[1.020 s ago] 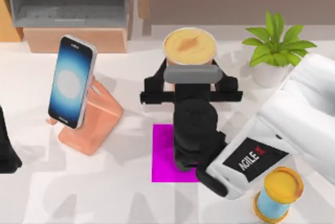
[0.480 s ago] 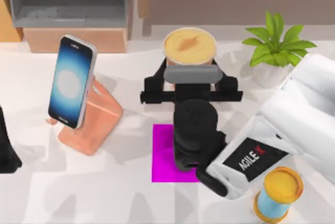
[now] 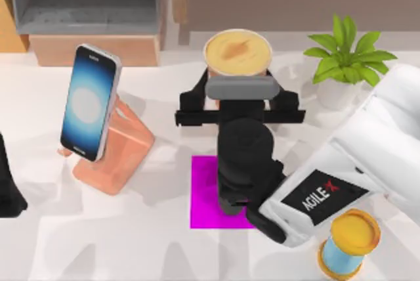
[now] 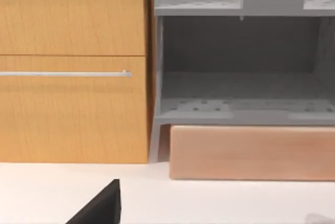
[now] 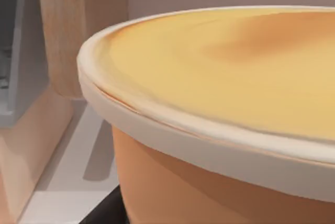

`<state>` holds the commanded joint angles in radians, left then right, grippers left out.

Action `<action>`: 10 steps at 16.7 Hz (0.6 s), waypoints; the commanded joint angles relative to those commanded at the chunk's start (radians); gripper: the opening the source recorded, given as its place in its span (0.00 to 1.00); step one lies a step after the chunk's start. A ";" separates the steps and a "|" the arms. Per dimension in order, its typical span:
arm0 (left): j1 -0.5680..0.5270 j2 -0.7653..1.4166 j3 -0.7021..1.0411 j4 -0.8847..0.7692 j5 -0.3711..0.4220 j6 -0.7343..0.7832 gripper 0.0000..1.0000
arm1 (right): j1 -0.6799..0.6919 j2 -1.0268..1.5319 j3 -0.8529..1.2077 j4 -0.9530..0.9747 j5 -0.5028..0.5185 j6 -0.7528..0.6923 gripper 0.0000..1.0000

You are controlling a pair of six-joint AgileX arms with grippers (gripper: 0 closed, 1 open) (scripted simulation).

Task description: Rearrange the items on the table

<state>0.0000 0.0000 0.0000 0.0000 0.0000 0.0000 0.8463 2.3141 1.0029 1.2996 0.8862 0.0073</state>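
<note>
- Right claw (image 3: 237,100) clenched on the cup (image 3: 237,53), worktop (image 3: 131,248) center toward 12 o'clock; cup top seen close in right wrist view (image 5: 220,82).
- Magenta mat (image 3: 205,192) just at 6 o'clock of cup, partly under the arm.
- Phone (image 3: 90,102) leans on a peach stand (image 3: 121,153), 9 o'clock side, well apart from cup.
- Plant (image 3: 344,64) at 2 o'clock, spool (image 3: 351,241) at 5 o'clock near edge.
- Left claw at far 9 o'clock edge, can't tell state.
- Open room btw stand & mat.
</note>
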 joint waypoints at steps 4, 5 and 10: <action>0.000 0.000 0.000 0.000 0.000 0.000 1.00 | 0.000 -0.005 0.011 0.006 -0.009 -0.004 0.00; 0.000 0.000 0.000 0.000 0.000 0.000 1.00 | -0.003 -0.024 0.022 0.009 -0.027 -0.013 0.00; 0.000 0.000 0.000 0.000 0.000 0.000 1.00 | -0.113 -0.217 0.045 -0.020 -0.123 -0.089 0.00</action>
<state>0.0000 0.0000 0.0000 0.0000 0.0000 0.0000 0.7331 2.0973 1.0482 1.2796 0.7634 -0.0820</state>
